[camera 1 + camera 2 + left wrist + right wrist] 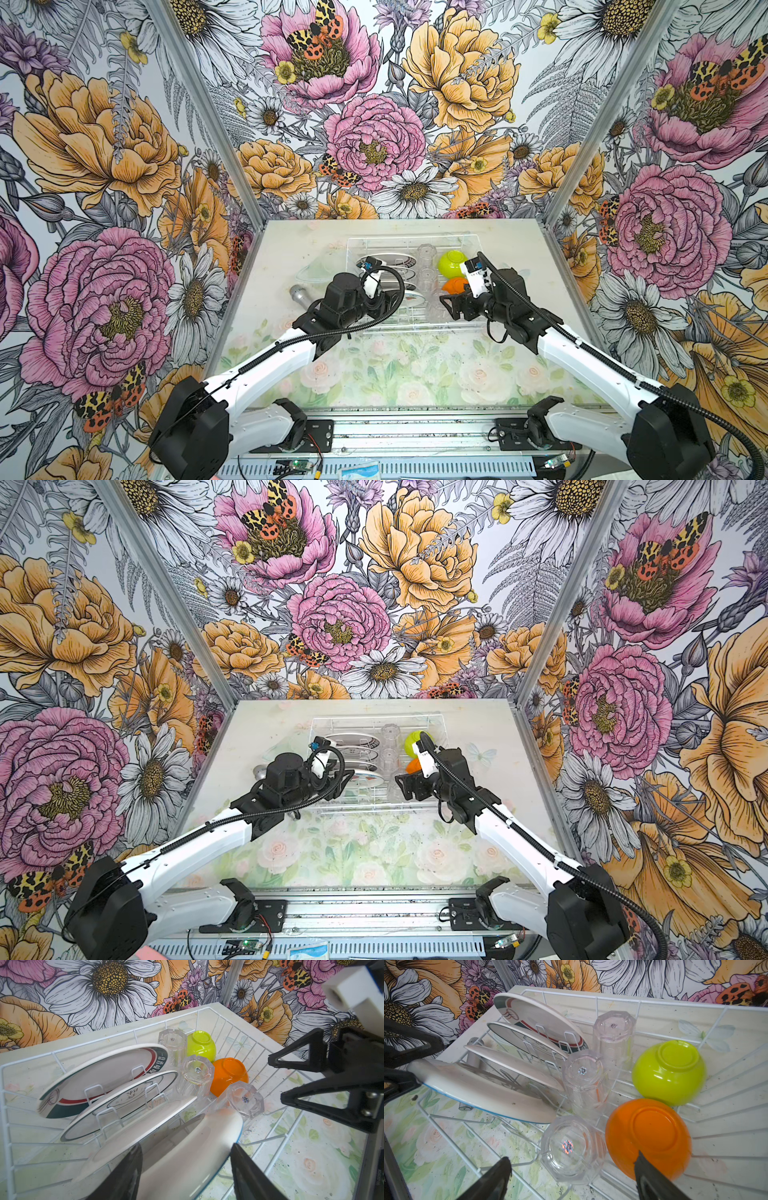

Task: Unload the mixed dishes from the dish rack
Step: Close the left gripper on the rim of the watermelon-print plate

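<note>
The white wire dish rack point(409, 239) point(133, 1031) point(639, 1001) holds several white plates on edge, three upturned clear tumblers, a lime-green bowl point(668, 1072) point(200, 1045) and an orange bowl point(652, 1136) point(228, 1074), both upside down. My left gripper point(187, 1146) point(388, 300) point(345, 777) straddles the rim of the front, blue-edged plate point(207, 1130) point(477, 1088). Its jaws stand apart, one finger against the blue edge. My right gripper point(573, 1161) point(449, 309) point(402, 788) hangs open above the nearest tumbler point(569, 1147) point(245, 1099), one finger over the orange bowl.
A grey metal cylinder point(300, 294) point(473, 1057) lies on the table left of the rack, level with the front plates. Floral walls close in the left, right and back. Bare table point(395, 374) stretches between the rack and the arm bases.
</note>
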### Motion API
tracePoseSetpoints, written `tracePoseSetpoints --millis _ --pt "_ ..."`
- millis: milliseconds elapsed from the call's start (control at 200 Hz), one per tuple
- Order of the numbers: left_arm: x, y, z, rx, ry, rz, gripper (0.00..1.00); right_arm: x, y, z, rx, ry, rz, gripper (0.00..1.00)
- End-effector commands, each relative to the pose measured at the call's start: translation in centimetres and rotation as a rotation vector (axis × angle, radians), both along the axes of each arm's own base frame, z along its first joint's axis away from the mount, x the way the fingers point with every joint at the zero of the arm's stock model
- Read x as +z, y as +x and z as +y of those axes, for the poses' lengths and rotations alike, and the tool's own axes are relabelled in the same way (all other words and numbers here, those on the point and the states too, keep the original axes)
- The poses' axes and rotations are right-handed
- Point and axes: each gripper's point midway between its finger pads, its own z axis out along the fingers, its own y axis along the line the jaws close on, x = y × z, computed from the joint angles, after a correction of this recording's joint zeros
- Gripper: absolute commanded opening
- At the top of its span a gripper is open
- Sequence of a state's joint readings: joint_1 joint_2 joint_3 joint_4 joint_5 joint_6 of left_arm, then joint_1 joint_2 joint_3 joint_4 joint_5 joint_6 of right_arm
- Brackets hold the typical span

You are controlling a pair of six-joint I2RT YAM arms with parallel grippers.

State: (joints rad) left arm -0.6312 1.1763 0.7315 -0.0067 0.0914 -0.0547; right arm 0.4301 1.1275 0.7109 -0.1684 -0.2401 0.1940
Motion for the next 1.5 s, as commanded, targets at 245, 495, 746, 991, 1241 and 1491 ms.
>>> tracePoseSetpoints --millis 245,495,746,991,1241,1491 --pt "-6.1 -1.5 0.5 -0.055 0.235 0.149 0.65 1.3 0.6 -1.5 -0.052 0.017 -0.039 0.94" --pt "-6.9 -2.0 1.3 0.012 0.299 0.149 0.67 1.5 1.0 -1.8 -0.072 0.018 -0.041 0.94" --pt "-8.2 -2.9 2.2 0.078 0.373 0.215 0.65 1.3 1.2 -2.4 -0.104 0.009 -0.040 0.94" --pt "-8.2 -3.3 2.5 0.086 0.381 0.249 0.66 1.5 1.0 -2.9 -0.113 0.009 -0.054 0.94" --pt "-7.9 -3.4 2.9 0.097 0.449 0.279 0.71 2.0 1.0 -3.2 -0.123 0.013 -0.071 0.94" --pt "-7.8 -3.3 3.7 0.084 0.515 0.283 0.69 2.5 0.9 -3.4 -0.131 0.026 -0.080 0.94"
